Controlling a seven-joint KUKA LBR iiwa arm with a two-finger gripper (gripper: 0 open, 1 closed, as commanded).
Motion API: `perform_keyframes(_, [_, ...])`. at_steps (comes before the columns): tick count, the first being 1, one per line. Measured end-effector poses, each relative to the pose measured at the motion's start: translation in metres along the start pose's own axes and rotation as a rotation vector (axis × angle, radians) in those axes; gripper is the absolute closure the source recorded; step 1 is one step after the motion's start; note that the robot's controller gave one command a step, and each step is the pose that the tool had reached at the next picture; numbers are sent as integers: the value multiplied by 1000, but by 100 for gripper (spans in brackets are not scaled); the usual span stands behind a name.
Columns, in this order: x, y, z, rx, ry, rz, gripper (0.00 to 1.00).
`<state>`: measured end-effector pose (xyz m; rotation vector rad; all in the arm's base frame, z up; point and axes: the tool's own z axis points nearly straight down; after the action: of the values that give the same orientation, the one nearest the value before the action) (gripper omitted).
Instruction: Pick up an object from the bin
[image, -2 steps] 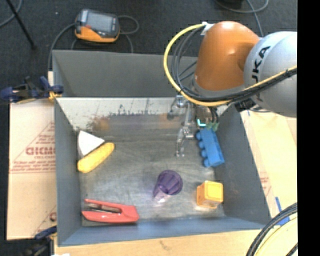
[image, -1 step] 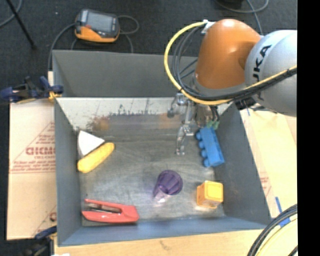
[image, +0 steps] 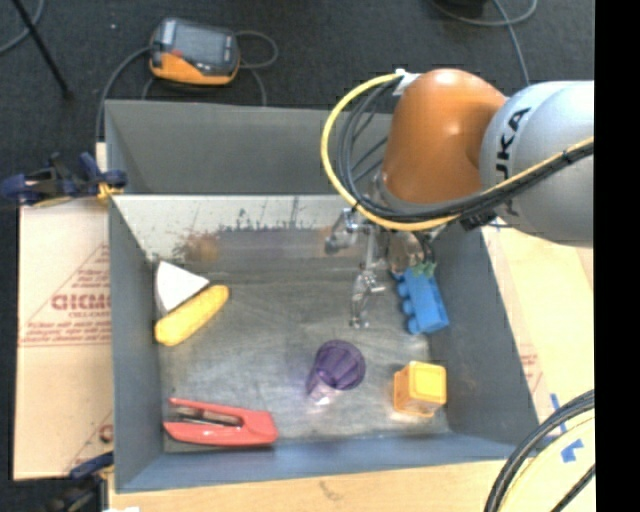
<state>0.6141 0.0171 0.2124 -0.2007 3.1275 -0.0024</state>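
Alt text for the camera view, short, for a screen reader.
The arm's gripper hangs low in the grey metal bin, just left of a blue block. Nearer the front wall lie a purple cup and a yellow-orange cube; at the left are a red hand tool and a yellow piece beside a white wedge.
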Motion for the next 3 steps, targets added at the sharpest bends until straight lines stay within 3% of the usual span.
perform_keyframes(1, [14,13,57,-2,-1,-37,0])
perform_keyframes(2, [63,27,127,-4,4,-354,100])
perform_keyframes(3, [63,27,127,-4,4,-354,100])
